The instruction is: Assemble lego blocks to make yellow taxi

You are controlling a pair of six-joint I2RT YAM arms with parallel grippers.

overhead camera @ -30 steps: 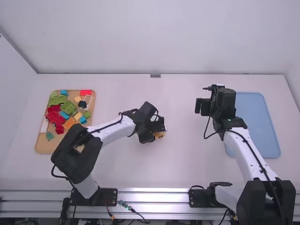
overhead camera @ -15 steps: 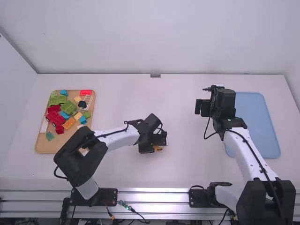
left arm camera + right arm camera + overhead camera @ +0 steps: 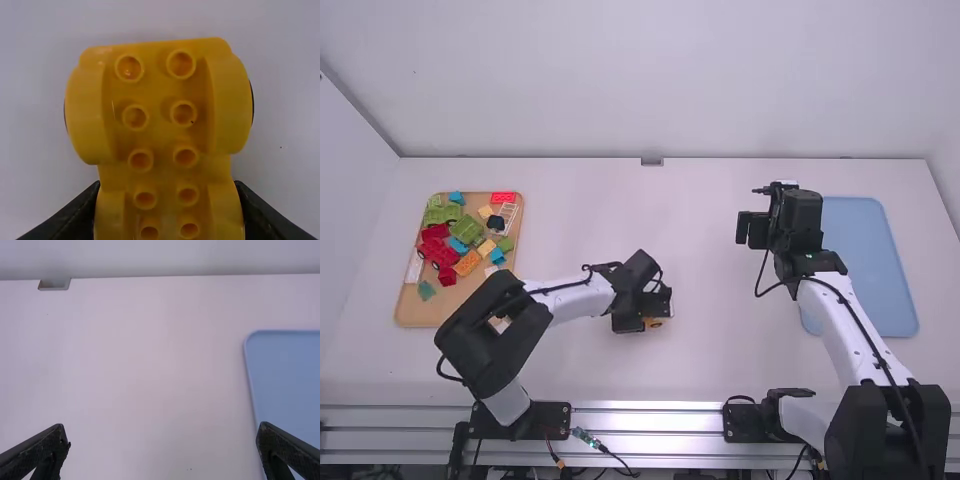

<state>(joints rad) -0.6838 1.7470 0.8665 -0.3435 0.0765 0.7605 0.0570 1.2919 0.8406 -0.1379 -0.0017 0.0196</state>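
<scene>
In the high view my left gripper [image 3: 656, 308] is low at the middle of the table, front half, with the yellow car base [image 3: 653, 324] at its fingers. The left wrist view has the yellow base [image 3: 157, 115] large, studs toward the camera and round wheel arches on both sides. My left gripper [image 3: 169, 212] is shut on its narrower middle, one finger against each side. Farther right, my right gripper [image 3: 753, 228] is raised above the table. The right wrist view has my right gripper [image 3: 163, 437] open, with bare table between its fingers.
At the left lies a tan tray [image 3: 417, 312] of red, green, blue, orange and white blocks and car parts. A flat blue tray [image 3: 865, 260] lies at the right, partly behind the right arm, its edge also in the right wrist view [image 3: 285, 375].
My left gripper and the yellow base have moved toward the table's front edge. The right arm has kept still.
</scene>
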